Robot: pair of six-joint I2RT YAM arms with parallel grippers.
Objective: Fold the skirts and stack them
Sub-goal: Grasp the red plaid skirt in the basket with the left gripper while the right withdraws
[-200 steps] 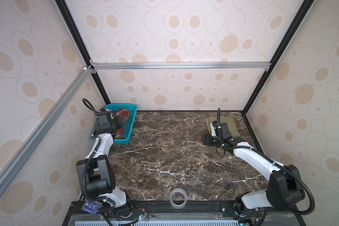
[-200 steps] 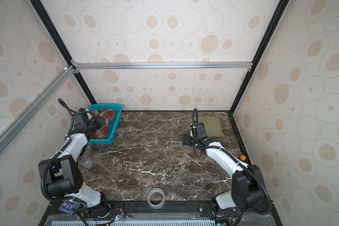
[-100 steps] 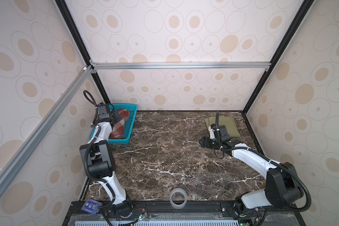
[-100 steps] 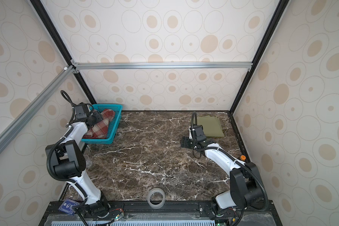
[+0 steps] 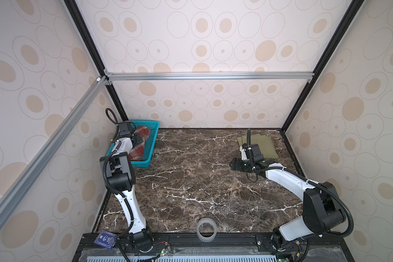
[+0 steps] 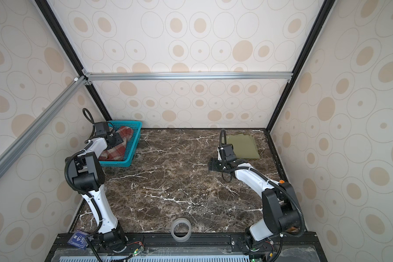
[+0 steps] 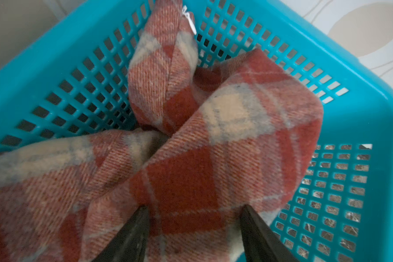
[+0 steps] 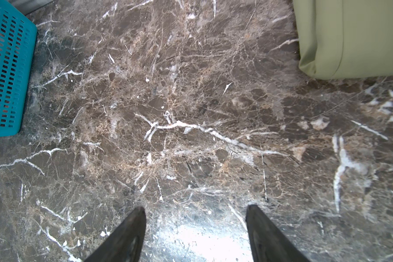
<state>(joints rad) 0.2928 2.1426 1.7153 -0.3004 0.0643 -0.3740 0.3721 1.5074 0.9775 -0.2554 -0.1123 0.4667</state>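
Note:
The red-and-cream plaid skirt (image 5: 143, 148) (image 6: 114, 152) lies crumpled in the teal mesh basket (image 5: 154, 136) (image 6: 134, 143) at the back left. My left gripper (image 5: 137, 140) (image 6: 116, 140) reaches into the basket. In the left wrist view its fingertips (image 7: 143, 211) stand apart right over the plaid skirt (image 7: 213, 158), with a width of cloth between them; the left gripper (image 7: 193, 207) is open. The olive-green skirt (image 5: 264, 145) (image 6: 244, 146) (image 8: 354, 36) lies folded flat at the back right. My right gripper (image 5: 234, 163) (image 6: 212, 166) (image 8: 194, 207) hovers open over bare marble, in front and left of it.
A roll of clear tape (image 5: 205, 231) (image 6: 180, 229) sits at the table's front edge. A blue card (image 5: 104, 238) lies on the front rail at the left. The basket's corner (image 8: 7, 68) shows in the right wrist view. Walls close in on three sides.
The left arm has come down and its gripper has moved deeper over the plaid skirt in the basket. The right gripper has barely moved.

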